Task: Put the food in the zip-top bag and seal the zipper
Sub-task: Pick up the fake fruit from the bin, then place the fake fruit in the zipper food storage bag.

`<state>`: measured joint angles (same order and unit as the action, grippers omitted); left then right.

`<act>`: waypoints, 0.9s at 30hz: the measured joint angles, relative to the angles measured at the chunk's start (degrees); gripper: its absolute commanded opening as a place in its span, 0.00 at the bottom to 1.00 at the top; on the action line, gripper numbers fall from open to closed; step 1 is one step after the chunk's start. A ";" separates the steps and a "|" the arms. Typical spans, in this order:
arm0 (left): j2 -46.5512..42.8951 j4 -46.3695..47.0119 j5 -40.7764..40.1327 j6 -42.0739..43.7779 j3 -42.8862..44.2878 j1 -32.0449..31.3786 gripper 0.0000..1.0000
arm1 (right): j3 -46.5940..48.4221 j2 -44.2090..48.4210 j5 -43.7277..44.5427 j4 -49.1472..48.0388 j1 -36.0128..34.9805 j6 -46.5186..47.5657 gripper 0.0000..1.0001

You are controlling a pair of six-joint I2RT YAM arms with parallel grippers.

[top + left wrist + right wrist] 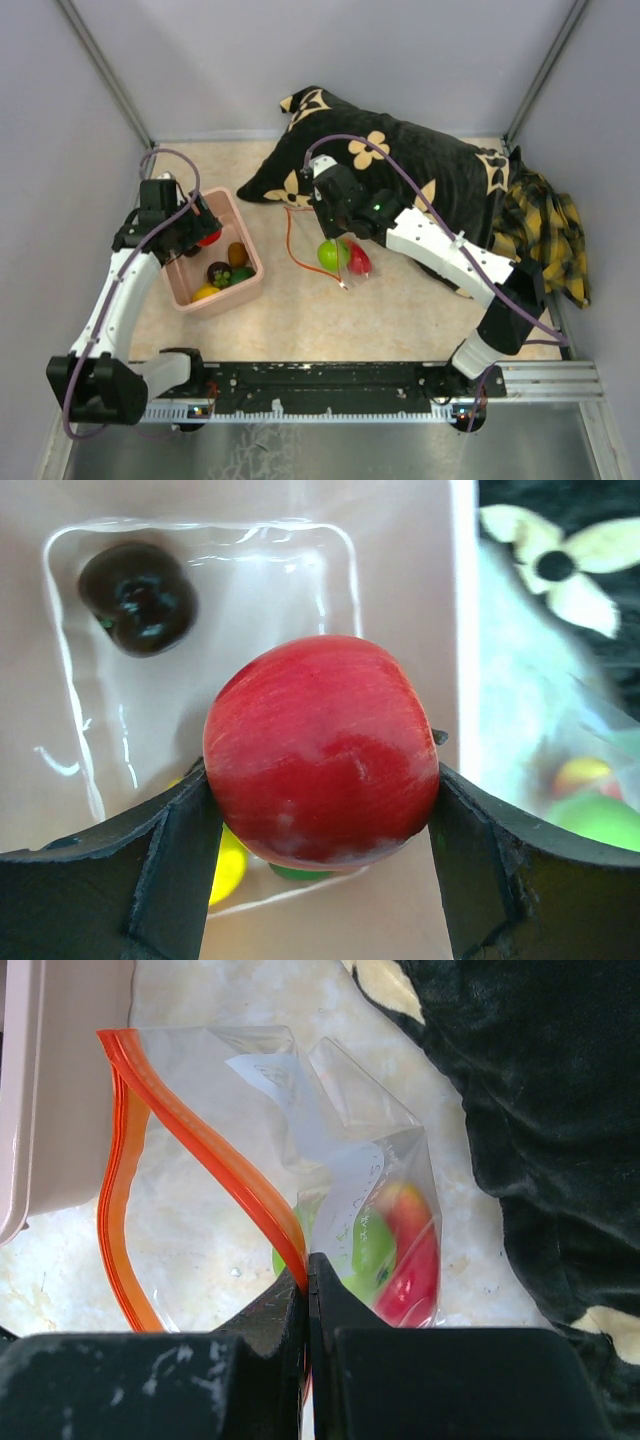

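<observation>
1. Nearest to me, on the left, a pink tub (pixel 230 297) sits on the table (pixel 400 310). In it I see a yellow toy (pixel 205 293), a dark purple toy (pixel 217 272), a green toy (pixel 243 274) and an orange toy (pixel 237 254).
2. Over the far part of the tub hangs my left gripper (pixel 320 825). Its two fingers pinch a red apple (pixel 322 750) from both sides, and the apple is up above the tub floor.
3. To the right of the tub, in the middle of the table, lies the zip-top bag (pixel 330 1130). A green fruit (pixel 370 1245) and a red fruit (pixel 415 1270) are inside it, touching each other.
4. My right gripper (pixel 306 1280) has its fingers pressed together on the zipper (pixel 210 1145). The two orange strips stand apart, so the bag's mouth is open.
5. Just behind the bag is a big black pillow (pixel 420 170) with pale flowers on it.
6. At the far right, a yellow and black checked cloth (pixel 545 230) lies right against the pillow.
</observation>
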<state>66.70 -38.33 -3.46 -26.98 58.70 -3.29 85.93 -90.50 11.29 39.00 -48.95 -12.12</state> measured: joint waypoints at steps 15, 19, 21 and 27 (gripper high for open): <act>-15.15 10.62 23.10 -4.92 -0.52 -3.43 0.62 | 2.38 -0.13 0.94 1.70 0.00 -0.63 0.00; -15.17 14.43 24.90 -6.03 -0.72 -8.09 0.62 | 3.41 -0.13 1.11 2.60 0.00 -0.72 0.00; -15.17 16.41 24.90 -6.23 -0.90 -11.21 0.62 | 4.11 -0.15 1.18 2.95 0.00 -0.74 0.00; -14.78 24.57 24.22 -6.25 -3.15 -21.53 0.62 | 6.03 -0.15 1.25 3.69 0.00 -0.76 0.00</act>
<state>51.92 -13.76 20.75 -33.23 55.55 -24.82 91.96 -90.65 12.53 42.70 -48.95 -12.88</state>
